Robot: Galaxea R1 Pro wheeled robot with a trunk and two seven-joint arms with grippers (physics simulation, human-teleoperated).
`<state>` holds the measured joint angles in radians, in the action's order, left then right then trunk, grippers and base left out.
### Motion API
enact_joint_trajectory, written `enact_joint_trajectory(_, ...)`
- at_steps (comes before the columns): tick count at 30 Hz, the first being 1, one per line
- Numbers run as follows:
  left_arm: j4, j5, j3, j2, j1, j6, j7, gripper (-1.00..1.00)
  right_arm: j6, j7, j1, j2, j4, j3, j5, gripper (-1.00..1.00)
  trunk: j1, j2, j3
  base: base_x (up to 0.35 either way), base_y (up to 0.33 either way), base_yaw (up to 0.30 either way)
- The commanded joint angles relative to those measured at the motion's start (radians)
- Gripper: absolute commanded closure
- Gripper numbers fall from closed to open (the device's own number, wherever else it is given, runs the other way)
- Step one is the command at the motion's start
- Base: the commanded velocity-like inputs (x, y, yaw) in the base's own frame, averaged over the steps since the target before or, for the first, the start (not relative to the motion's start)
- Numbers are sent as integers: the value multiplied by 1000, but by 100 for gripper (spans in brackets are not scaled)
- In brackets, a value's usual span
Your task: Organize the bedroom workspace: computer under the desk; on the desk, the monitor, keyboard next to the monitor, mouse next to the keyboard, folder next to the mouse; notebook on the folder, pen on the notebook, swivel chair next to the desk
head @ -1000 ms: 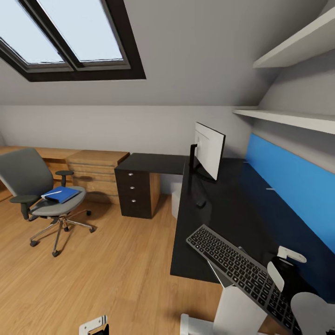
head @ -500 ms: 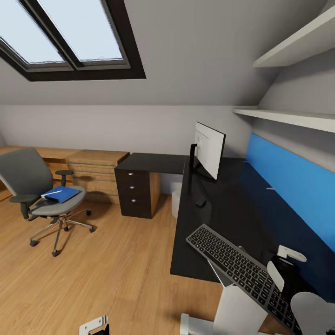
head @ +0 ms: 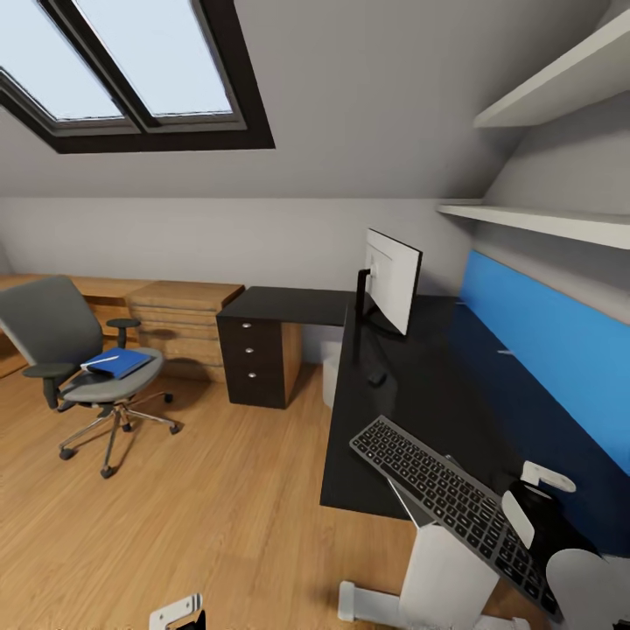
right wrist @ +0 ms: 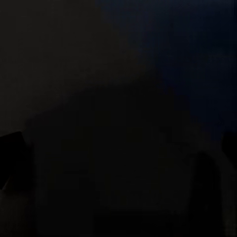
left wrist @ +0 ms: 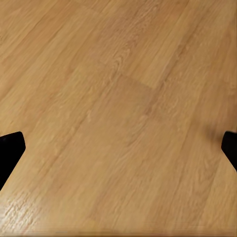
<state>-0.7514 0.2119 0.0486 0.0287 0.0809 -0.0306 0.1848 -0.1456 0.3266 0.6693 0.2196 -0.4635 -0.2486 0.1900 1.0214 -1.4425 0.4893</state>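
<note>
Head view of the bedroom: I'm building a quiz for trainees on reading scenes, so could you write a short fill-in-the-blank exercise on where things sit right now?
1. The blue folder lies on the seat of the ____.
2. The keyboard lies at the near end of the desk, with one end sticking out past the desk's ____.
3. The monitor stands on the ____.
4. The panel behind the desk is coloured ____.

Missing words: swivel chair; edge; desk; blue
</note>
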Motion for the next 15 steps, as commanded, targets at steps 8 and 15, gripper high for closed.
enact_joint_trajectory(8, 0, 10, 1, 0, 0, -3, 1, -100, -12, 4, -1, 0, 3, 0, 9, -100, 0, -1, 1, -38, 0, 0)
enact_joint_trajectory(15, 0, 10, 1, 1, 0, -3, 1, -100, -12, 3, -1, 0, 3, 1, 9, -100, 0, -1, 1, -65, 0, 0)
